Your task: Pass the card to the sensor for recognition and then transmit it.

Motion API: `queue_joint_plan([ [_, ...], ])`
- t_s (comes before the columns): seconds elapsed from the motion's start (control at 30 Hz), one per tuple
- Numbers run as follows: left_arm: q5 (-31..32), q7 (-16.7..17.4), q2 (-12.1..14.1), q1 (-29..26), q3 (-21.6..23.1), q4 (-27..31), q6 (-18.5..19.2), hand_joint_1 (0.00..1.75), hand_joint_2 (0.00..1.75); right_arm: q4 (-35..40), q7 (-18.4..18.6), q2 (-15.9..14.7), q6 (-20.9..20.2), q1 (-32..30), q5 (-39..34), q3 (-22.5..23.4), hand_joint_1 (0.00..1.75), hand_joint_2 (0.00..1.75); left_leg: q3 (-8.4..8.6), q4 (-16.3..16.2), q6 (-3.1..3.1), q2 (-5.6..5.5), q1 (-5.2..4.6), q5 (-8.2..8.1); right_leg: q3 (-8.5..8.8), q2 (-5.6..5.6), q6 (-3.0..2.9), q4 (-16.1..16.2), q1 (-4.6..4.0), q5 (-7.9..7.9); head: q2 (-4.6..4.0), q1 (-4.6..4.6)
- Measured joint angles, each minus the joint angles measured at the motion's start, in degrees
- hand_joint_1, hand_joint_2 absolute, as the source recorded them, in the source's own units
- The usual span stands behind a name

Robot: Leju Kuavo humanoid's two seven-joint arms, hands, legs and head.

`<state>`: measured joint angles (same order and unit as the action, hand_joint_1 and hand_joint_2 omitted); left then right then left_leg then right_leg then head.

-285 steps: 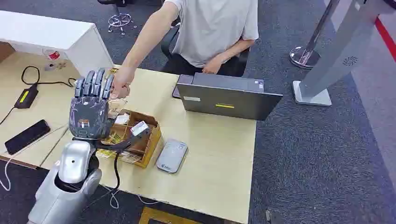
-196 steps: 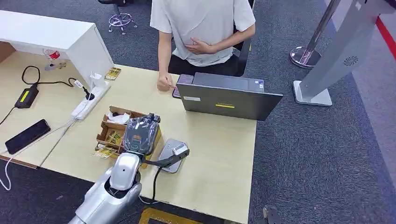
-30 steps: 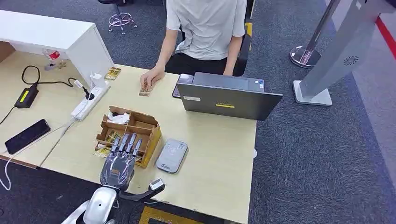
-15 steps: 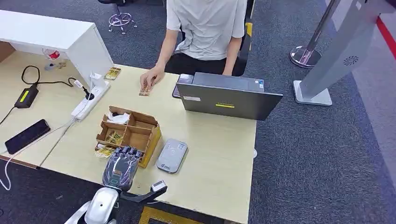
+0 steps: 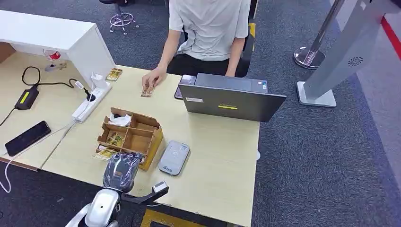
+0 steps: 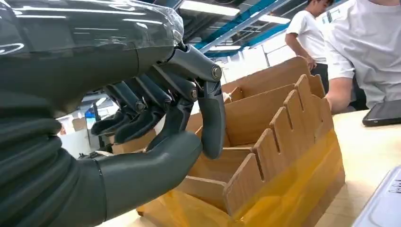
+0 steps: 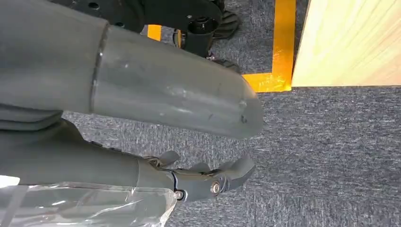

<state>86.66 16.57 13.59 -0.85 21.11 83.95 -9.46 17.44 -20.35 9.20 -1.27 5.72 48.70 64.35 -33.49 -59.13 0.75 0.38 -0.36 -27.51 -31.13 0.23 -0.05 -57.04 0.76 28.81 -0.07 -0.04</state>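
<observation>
The left robot hand (image 5: 121,171) is hovering at the near edge of the cardboard organiser box (image 5: 142,137), its fingers (image 6: 211,118) curling down over the box's nearest front compartment while the thumb (image 6: 151,168) is reaching up beneath them. In the left wrist view nothing is sitting between thumb and fingers, so the robot hand is closing toward a pinch but holding nothing that can be made out. The cards (image 5: 115,139) are lying in the box's compartments on the left side, with more cards (image 5: 106,153) poking out at the box's front left corner, so they sit just ahead of and slightly to the left of the fingertips; whether a card also lies in the compartment directly under the fingers is hidden by the robot hand itself. The dividers are running both away from the robot and crosswise, which would favour dipping the fingers straight down into a slot. The sensor (image 5: 174,157), a grey card reader, is resting on the counter (image 5: 217,161) just to the right of the box. The right robot hand (image 7: 208,182) is hanging beside the counter's edge over the carpet, fingers loosely bent and empty, well away from the box, so the left is the nearer one. A person's hand (image 5: 152,78) is resting on another card (image 5: 146,93) at the far side.
</observation>
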Motion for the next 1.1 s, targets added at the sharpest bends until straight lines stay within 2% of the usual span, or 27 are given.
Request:
queue_joint_plan([
  [0.33, 0.0, 0.09, -0.26, -0.04, -0.09, 0.02, -0.2, 1.75, 1.75, 0.0, 0.07, -0.02, -0.02, 0.0, 0.04, 0.07, 0.0, 0.0, 0.0, 0.0, 0.0, 0.0, 0.0, 0.0, 0.0, 0.0, 0.0, 0.0, 0.0, 0.0, 0.0, 0.0],
  [0.37, 0.0, 0.09, -0.26, -0.05, -0.11, 0.04, -0.22, 0.0, 1.75, 0.0, 0.04, -0.02, -0.02, 0.0, 0.04, 0.07, 0.0, 0.0, 0.0, 0.0, 0.0, 0.0, 0.0, 0.0, 0.0, 0.0, 0.0, 0.0, 0.0, 0.0, 0.0, 0.0],
  [0.67, 0.0, 1.99, 0.33, -1.71, -3.04, 3.15, -2.78, 0.0, 1.75, 0.0, -0.11, -0.04, -0.09, -0.03, 0.11, 0.26, 0.0, 0.0, -0.01, 0.0, 0.0, 0.0, 0.01, 0.0, 0.0, 0.01, -0.01, -0.01, -0.01, 0.0, 0.0, 0.0],
  [0.77, 0.0, 1.59, 1.38, -3.65, -6.1, 6.08, -3.89, 0.0, 1.75, 0.0, -0.59, -0.04, 0.0, -0.1, 0.0, 0.83, 0.0, 0.0, -0.01, 0.01, 0.0, 0.02, 0.01, 0.0, -0.01, 0.02, -0.02, -0.01, -0.01, 0.01, 0.0, 0.0],
  [0.97, 0.0, -2.12, 2.65, -8.43, -14.68, 11.58, -5.55, 0.0, 1.75, 0.0, -0.81, -0.18, -0.04, -0.12, 0.0, 1.53, 0.0, 0.0, -0.01, 0.02, -0.01, 0.03, 0.03, -0.01, -0.02, 0.02, -0.02, -0.01, -0.02, 0.02, 0.0, -0.02],
  [1.1, 0.0, -3.63, 3.65, -10.53, -19.57, 13.11, -6.47, 0.0, 1.75, 0.0, -0.9, -0.37, -0.37, -0.13, 0.11, 1.64, 0.0, 0.0, 0.0, 0.02, -0.01, 0.01, 0.03, 0.0, -0.01, 0.0, -0.02, 0.0, -0.02, 0.02, 0.0, 0.02],
])
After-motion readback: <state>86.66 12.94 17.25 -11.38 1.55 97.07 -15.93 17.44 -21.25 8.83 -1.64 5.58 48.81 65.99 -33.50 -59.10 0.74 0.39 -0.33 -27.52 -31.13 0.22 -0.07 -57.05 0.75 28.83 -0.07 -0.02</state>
